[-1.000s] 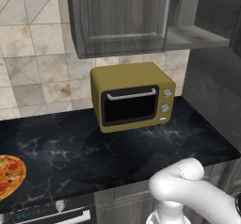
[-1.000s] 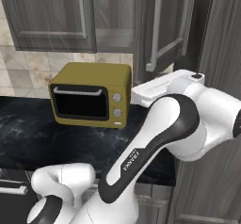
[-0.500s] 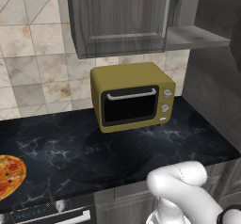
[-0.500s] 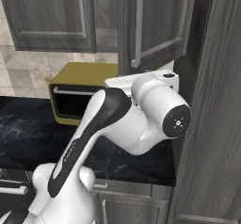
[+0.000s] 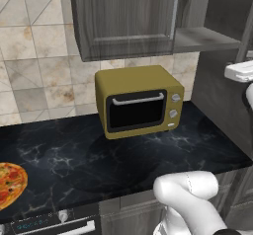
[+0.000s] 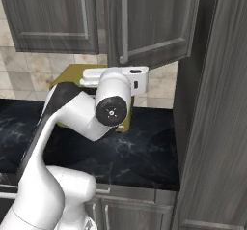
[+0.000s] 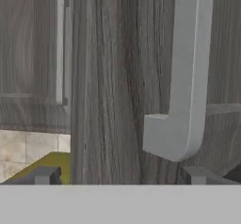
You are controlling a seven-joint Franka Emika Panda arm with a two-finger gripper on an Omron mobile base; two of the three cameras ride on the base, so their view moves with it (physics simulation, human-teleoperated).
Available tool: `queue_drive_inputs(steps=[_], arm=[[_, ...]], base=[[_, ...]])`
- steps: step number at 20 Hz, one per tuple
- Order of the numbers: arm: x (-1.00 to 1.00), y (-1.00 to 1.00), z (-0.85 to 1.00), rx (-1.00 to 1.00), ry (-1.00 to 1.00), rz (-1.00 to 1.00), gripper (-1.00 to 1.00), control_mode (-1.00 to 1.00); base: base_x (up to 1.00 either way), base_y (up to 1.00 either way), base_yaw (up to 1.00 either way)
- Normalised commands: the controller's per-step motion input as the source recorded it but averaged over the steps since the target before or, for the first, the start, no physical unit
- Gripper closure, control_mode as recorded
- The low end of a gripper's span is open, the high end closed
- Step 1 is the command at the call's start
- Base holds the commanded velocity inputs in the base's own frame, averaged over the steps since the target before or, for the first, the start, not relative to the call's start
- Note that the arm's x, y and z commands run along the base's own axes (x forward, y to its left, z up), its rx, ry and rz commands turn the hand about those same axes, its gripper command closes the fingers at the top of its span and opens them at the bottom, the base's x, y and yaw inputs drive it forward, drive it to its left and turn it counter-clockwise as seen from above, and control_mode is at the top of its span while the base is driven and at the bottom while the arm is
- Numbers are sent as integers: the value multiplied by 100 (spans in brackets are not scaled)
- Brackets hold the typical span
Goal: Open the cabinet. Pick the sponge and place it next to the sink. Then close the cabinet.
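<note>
- You have the cabinet (image 5: 126, 21) up on the wall above the counter; it is dark grey wood grain with two panelled doors. From the left base view its left door sits shut, and to the right of that door a grey shelf (image 5: 205, 39) lies exposed
- From the right base view, the cabinet's right door (image 6: 152, 21) stands swung out toward you, with its long silver handle (image 6: 123, 23) running down near its left edge
- Below the cabinet you see the black marbled counter (image 5: 74, 160), backed by beige wall tiles
- On that counter, against the tiles, stands the mustard-yellow microwave (image 5: 138, 100) with a black door and two small round knobs on its right side; you can read no lettering or brand on it, and its door is closed, so its inside is hidden from you
- At the counter's left edge part of a pizza (image 5: 10, 184) shows
- The gripper (image 7: 120, 176) is spread wide with nothing between its tips; in the hand view you are close against the wood grain of the door, with the foot of a silver handle (image 7: 181, 77) just above the right fingertip (image 7: 197, 175)
- No writing can be read on the cabinet, the handles or the arm
</note>
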Motion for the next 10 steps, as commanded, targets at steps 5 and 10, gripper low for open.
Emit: queue_drive_inputs(steps=[5,10], arm=[[61,1,28,0,0,0,-100,-100],[71,0,26,0,0,5,-100,-100]], base=[[0,0,0],[0,0,0]])
